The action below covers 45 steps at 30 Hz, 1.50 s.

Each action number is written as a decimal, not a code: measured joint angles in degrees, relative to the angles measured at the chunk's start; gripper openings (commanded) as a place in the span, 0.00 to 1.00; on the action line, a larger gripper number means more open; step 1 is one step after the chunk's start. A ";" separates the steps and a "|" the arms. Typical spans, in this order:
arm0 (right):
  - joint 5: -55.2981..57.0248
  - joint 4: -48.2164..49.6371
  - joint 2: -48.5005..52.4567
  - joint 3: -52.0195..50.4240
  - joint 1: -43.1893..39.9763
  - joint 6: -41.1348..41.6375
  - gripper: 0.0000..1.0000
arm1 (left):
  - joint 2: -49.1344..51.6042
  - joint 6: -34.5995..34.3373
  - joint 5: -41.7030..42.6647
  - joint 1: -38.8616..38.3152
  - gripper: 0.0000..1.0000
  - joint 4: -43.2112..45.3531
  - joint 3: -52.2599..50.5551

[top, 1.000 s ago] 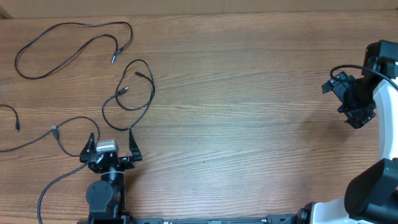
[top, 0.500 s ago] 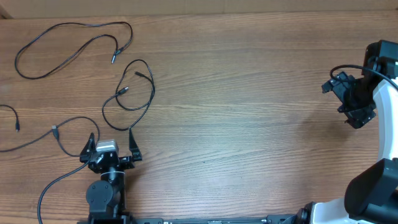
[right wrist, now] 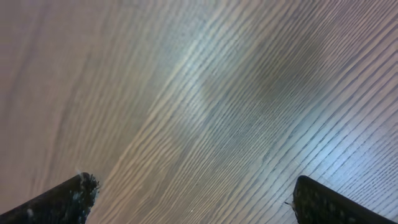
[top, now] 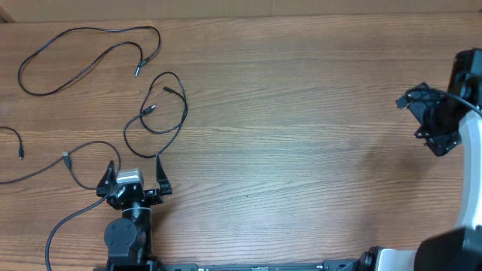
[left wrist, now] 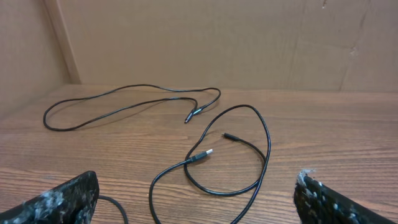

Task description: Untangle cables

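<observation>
A: Handling?
B: Cables point(top: 183, 113) judged light and limp. They would drag rather than lift stiffly. Grip the cord just behind a plug point(top: 149, 110).
A: Appearance, location?
B: Thin black cords with small end plugs, lying flat in open loops on the left side of the table point(top: 301, 113). The nearest loop point(left wrist: 266, 143) seems to cross itself.
A: Grippers?
B: Left gripper point(top: 135, 167) spread wide, empty, just short of that loop. Right gripper point(right wrist: 193, 190) also spread, empty, over bare wood, well apart from the cords.
</observation>
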 measured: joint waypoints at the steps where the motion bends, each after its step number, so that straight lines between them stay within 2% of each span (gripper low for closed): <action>1: 0.00 0.00 -1.01 0.00 0.00 0.02 1.00 | 0.00 0.00 0.00 0.00 1.00 0.00 0.00; 7: 0.15 -0.02 -6.23 0.00 2.05 0.02 1.00 | 0.00 0.00 0.00 0.00 1.00 0.00 0.00; 19: -0.07 -0.04 -13.40 0.00 18.45 0.02 1.00 | 0.00 0.00 0.00 0.00 0.99 0.00 0.00; 32: 4.07 -0.26 -20.83 0.00 19.41 -0.48 1.00 | 0.00 0.00 0.00 0.00 1.00 0.00 0.00; 45: 5.53 5.66 -30.77 0.00 19.39 -17.27 1.00 | 0.00 0.00 0.02 0.00 0.99 0.00 0.00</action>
